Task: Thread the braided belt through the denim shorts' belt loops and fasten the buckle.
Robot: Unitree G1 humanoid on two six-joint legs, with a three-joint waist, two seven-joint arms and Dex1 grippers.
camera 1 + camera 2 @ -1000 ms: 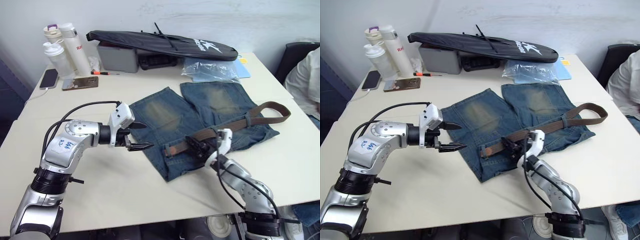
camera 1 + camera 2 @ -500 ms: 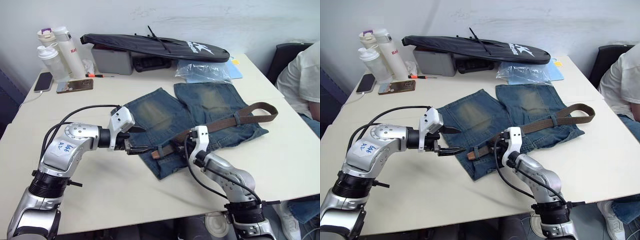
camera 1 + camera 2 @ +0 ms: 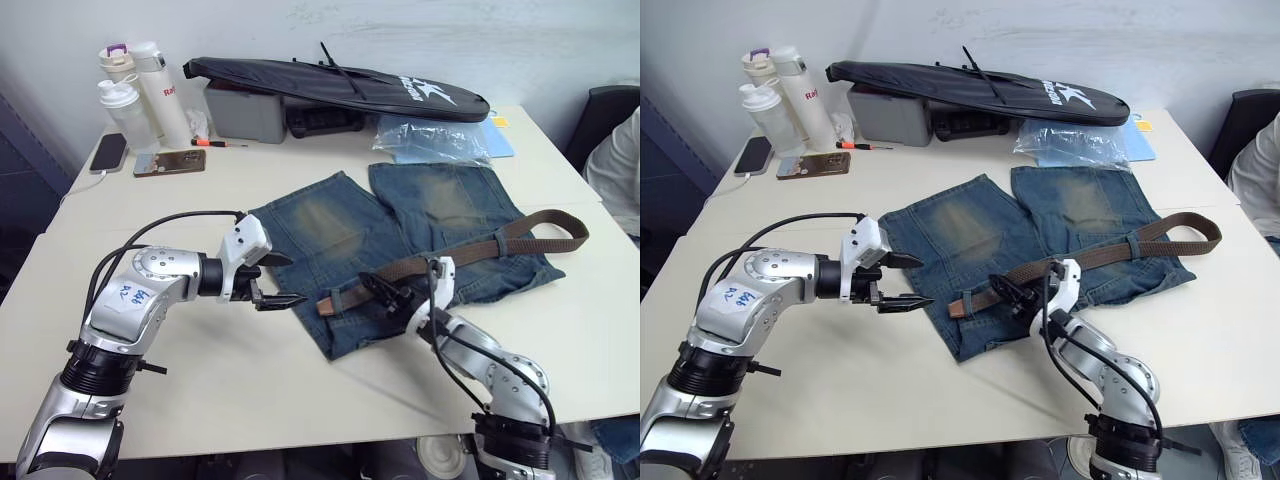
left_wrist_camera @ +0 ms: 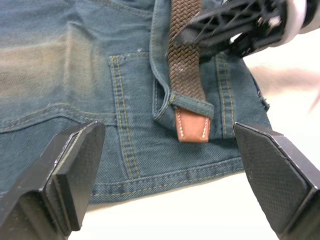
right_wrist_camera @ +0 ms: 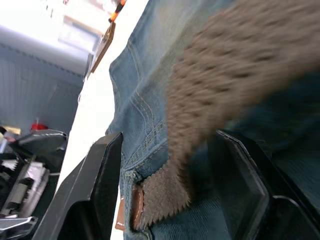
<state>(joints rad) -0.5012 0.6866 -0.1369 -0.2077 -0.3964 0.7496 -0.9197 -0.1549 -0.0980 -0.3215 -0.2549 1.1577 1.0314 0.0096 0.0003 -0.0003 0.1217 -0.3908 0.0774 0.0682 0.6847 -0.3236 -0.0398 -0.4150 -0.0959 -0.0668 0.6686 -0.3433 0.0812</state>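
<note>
Two open end effectors flank the braided belt (image 3: 470,250) lying limp across the denim shorts (image 3: 400,240) on the desk (image 3: 250,400), left end effector (image 3: 280,282) empty, right end effector (image 3: 385,293) straddling the soft, floppy strap, best pinched at its stiffer tan tip (image 4: 192,125).

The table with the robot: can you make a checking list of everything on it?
Surface: pale table, shorts laid flat.
Job's things: faded blue denim shorts; dark-brown braided belt along the waistband, tan leather tip poking out of a belt loop; buckle not seen.
Clutter: long black bag, grey box, white bottles, phone, plastic bag.
Grippers: left gripper open beside the shorts; right gripper open around the belt.
Cables: black cable on left arm.
Surroundings: seated person.
</note>
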